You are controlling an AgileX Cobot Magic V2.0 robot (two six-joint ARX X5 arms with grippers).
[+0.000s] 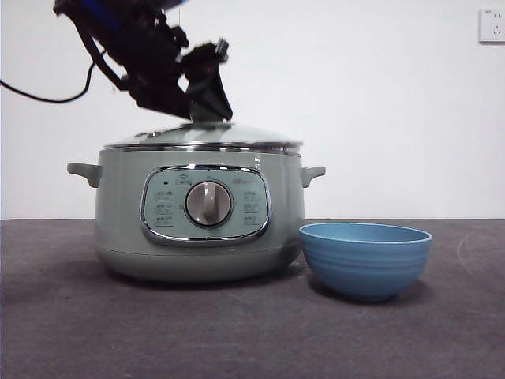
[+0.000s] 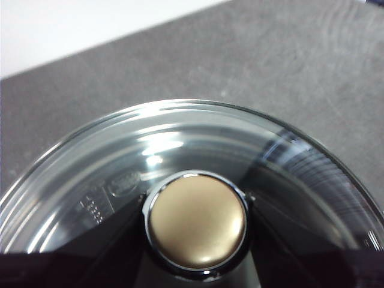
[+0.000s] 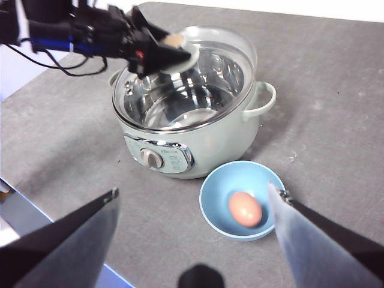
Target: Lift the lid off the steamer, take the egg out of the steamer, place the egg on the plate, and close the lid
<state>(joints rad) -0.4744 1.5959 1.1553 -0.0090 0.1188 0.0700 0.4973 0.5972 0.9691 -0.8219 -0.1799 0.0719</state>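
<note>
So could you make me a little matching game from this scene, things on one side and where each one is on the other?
Things:
1. egg
2. lid
3. left gripper
4. blue bowl

Places:
A. resting on top of the steamer
B. at the lid's knob
C. lying inside the blue bowl
D. on the table beside the steamer

Pairs: 1-C, 2-A, 3-B, 4-D

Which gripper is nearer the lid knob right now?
Left. The left gripper is right at the knob on the lid. The right gripper hangs open, well back, short of the blue bowl.
</note>
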